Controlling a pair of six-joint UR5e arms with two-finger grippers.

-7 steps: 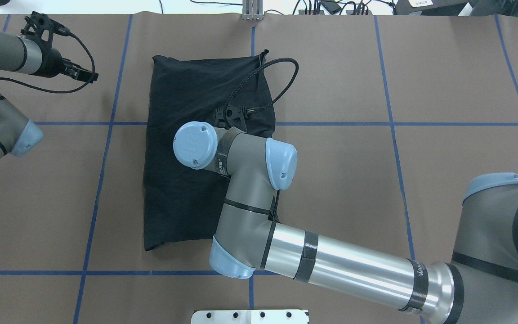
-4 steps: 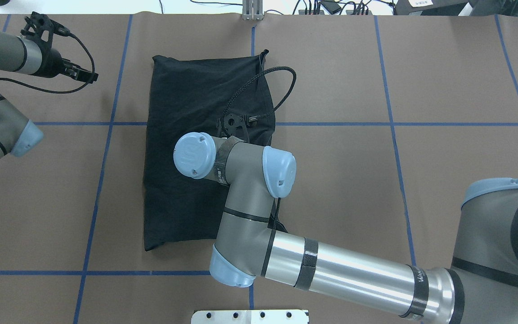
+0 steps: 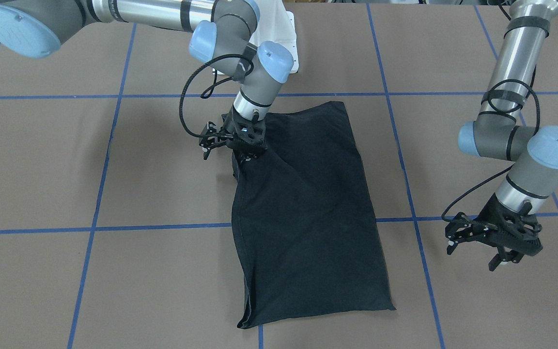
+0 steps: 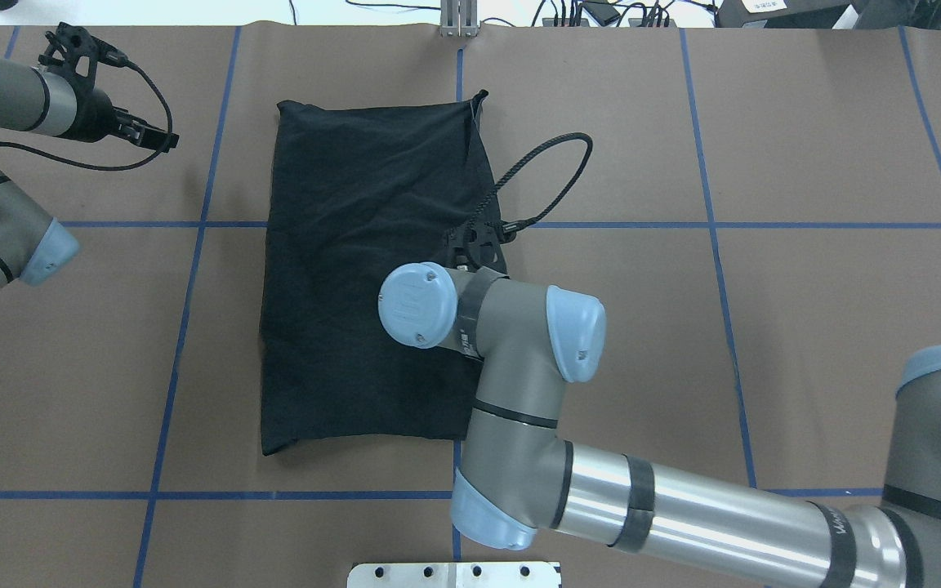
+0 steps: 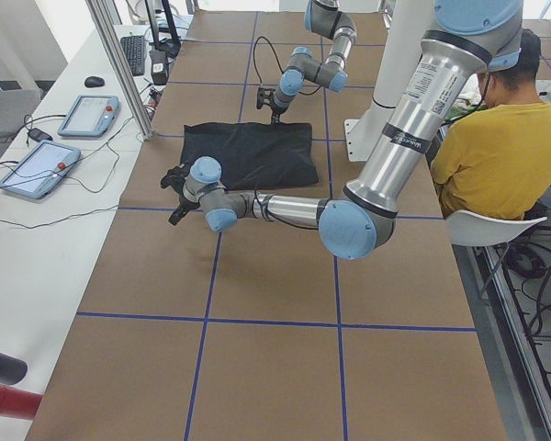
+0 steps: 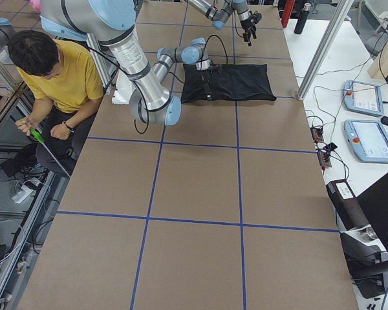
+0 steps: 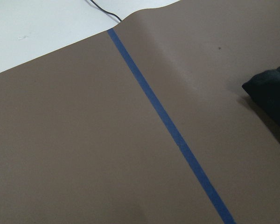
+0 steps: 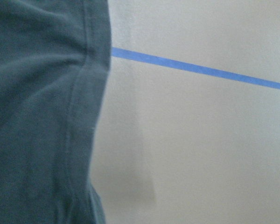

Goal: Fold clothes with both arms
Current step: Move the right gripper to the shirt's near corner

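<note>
The black T-shirt (image 4: 340, 245) lies folded into a rectangle on the brown table, graphic hidden. It also shows in the front view (image 3: 308, 218). My right gripper (image 3: 246, 154) is at the shirt's long edge on the robot's right, near the robot-side corner. It is open there, not closed on the fabric. The overhead view shows its wrist (image 4: 477, 245) above that edge. The right wrist view shows the shirt's hem (image 8: 79, 116) beside bare table. My left gripper (image 3: 505, 261) is open and empty, off the shirt over bare table on the robot's left (image 4: 158, 137).
Blue tape lines (image 4: 193, 269) mark a grid on the table. The white robot base (image 4: 454, 574) is at the near edge. A seated person in yellow (image 5: 496, 138) is behind the robot. Tablets (image 5: 87, 115) lie on a side table beyond the far edge.
My right arm has moved from over the shirt's middle toward the robot's right and back toward the base, to the shirt's edge. The left arm has not moved.
</note>
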